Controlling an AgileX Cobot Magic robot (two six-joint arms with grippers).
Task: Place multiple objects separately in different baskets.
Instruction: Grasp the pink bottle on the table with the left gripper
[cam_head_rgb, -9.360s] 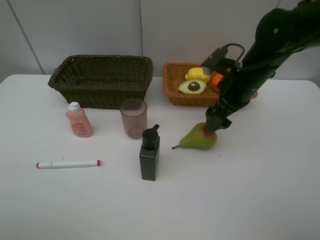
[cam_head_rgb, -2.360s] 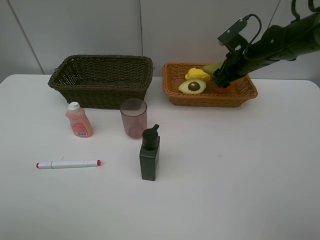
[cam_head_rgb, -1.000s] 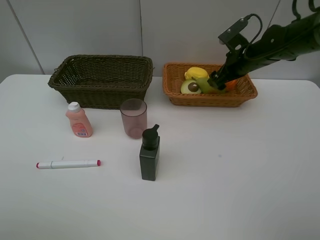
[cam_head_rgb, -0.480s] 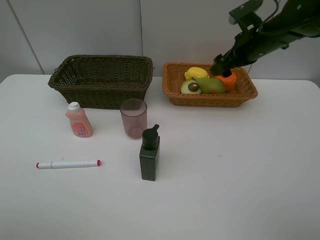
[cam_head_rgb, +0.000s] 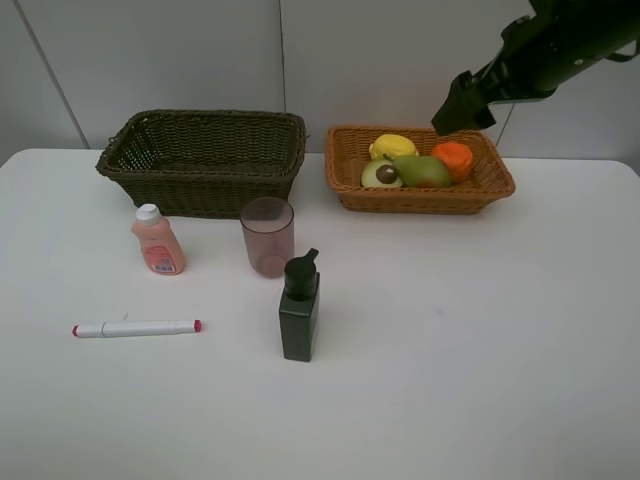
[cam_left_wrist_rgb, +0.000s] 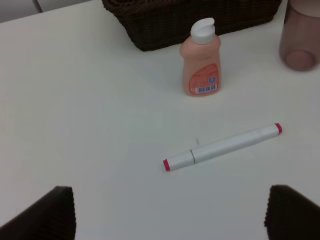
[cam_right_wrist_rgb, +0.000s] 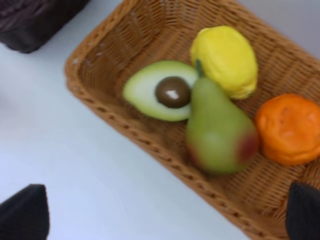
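High view: my right end effector hangs above the orange-tan basket, which holds four fruits: one lemon, one avocado half, one pear and one orange.

Left wrist: my left end effector gapes wide and empty above one marker and one bottle. The print on the bottle's barcode label is too small to read.

Right wrist: fingers are wide apart, gripping nothing.
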